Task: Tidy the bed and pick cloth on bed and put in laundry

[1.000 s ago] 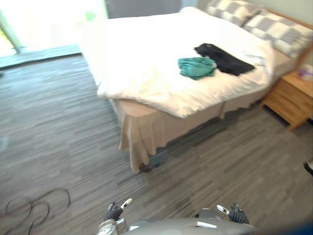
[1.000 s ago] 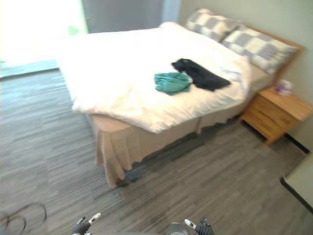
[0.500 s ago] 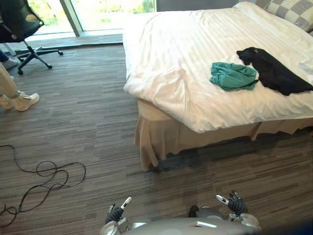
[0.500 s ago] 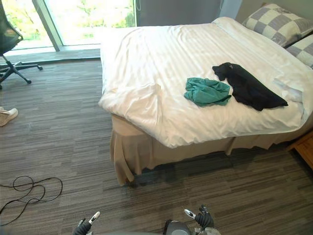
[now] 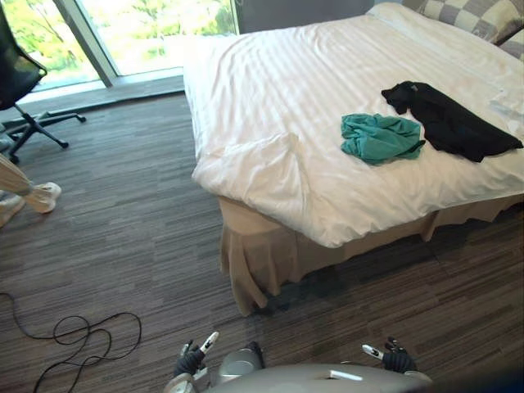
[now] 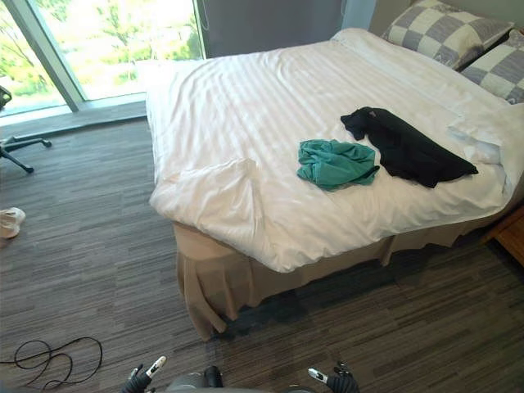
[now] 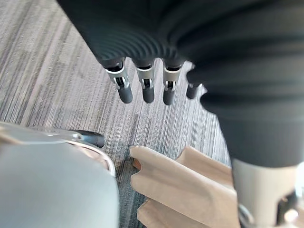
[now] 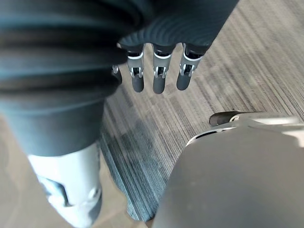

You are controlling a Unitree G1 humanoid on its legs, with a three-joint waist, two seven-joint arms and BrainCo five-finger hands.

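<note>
A teal cloth [image 5: 378, 137] lies crumpled on the white duvet of the bed [image 5: 270, 98], near the bed's near side. Just beyond it to the right lies a black cloth [image 5: 450, 123], spread out flat. The duvet is rumpled at the near corner [image 6: 213, 184]. My left hand [image 5: 190, 358] hangs low at the bottom edge, over the floor, fingers [image 7: 145, 88] straight and empty. My right hand [image 5: 393, 359] hangs likewise at the bottom right, fingers [image 8: 159, 76] straight and holding nothing. Both hands are close to the bed.
Checked pillows [image 6: 434, 33] sit at the head of the bed, far right. A beige bed skirt [image 5: 262, 262] hangs to the grey carpet. An office chair [image 5: 20, 82] stands at the far left by the window. A person's shoe and leg [image 5: 24, 192] show at the left edge.
The camera has shifted, so the bed sits a little further left and lower in view. The person's leg at the left has moved. Both hands hang as before.
</note>
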